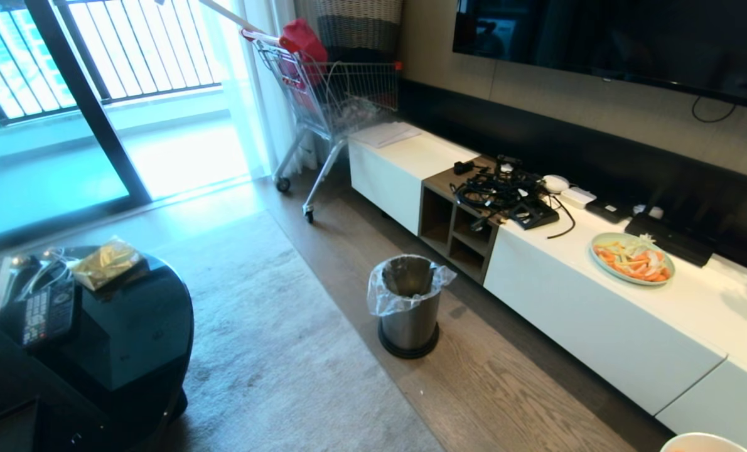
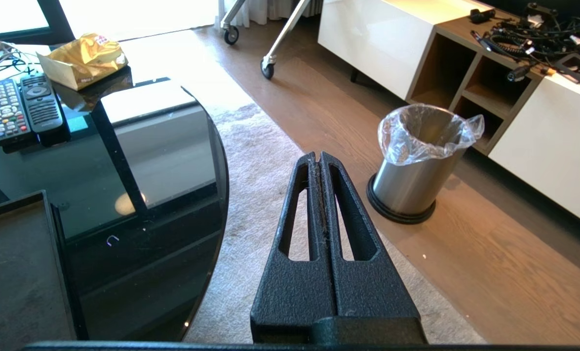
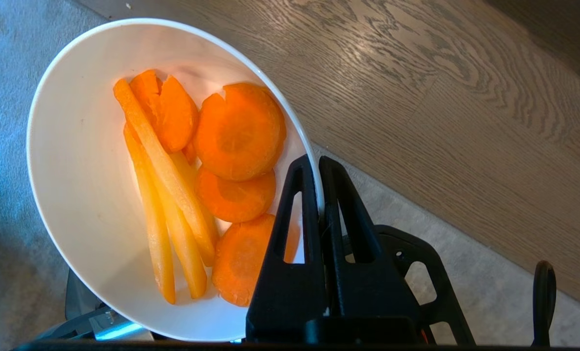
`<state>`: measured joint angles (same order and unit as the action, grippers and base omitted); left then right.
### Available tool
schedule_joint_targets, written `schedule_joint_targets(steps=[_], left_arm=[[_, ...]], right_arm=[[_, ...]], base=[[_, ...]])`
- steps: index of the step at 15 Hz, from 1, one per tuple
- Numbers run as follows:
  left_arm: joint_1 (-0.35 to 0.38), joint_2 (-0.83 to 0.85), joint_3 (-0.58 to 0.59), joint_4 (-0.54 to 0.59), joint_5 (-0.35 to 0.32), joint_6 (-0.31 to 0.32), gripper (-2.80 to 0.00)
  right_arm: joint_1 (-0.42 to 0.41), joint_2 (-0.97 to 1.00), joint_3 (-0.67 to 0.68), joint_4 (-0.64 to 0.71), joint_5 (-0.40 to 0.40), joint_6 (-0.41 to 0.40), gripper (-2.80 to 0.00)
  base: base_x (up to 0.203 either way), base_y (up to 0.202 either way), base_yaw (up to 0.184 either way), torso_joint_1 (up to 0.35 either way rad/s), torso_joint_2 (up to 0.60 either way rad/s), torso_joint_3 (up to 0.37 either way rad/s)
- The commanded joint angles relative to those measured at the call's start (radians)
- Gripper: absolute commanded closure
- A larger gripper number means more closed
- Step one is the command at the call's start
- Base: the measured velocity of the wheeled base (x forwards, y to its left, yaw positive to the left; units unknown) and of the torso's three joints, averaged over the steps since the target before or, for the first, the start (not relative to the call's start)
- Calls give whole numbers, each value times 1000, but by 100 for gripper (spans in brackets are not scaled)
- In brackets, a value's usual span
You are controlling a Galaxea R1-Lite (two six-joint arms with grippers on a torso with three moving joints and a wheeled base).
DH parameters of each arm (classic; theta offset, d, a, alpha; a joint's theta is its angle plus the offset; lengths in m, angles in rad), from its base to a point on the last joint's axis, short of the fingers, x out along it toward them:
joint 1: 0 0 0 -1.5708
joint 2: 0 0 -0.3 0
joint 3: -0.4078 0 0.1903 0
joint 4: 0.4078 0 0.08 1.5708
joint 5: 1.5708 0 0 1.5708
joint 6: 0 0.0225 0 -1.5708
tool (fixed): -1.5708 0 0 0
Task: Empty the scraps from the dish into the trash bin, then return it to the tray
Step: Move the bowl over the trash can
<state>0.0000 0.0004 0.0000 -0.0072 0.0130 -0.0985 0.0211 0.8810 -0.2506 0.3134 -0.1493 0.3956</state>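
- Above the floor, my right gripper jaws clench the dish rim; scraps aboard.
- Trash bin ahead; dumping and tray return remain.
- Left gripper jaws clenched, empty.

The white bowl, tipped, is pinched by its rim in the right end effector; carrot pieces lie inside.

Scraps in dish (bin before cabinet)
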Motion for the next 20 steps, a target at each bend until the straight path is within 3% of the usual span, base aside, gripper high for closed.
schedule_joint_targets(steps=[1,15,20], left_arm=[[0,0,0,0,1,-1,0],[0,0,0,0,1,-1,0],[0,0,0,0,1,-1,0]], right_arm=[[0,-16,-1,16,-1,3,0],[0,-67,38,44,-2,2,0],[0,-134,40,114,-3,2,0]], base=[[0,0,0,0,0,0],[0,0,0,0,0,0],[0,0,0,0,0,0]])
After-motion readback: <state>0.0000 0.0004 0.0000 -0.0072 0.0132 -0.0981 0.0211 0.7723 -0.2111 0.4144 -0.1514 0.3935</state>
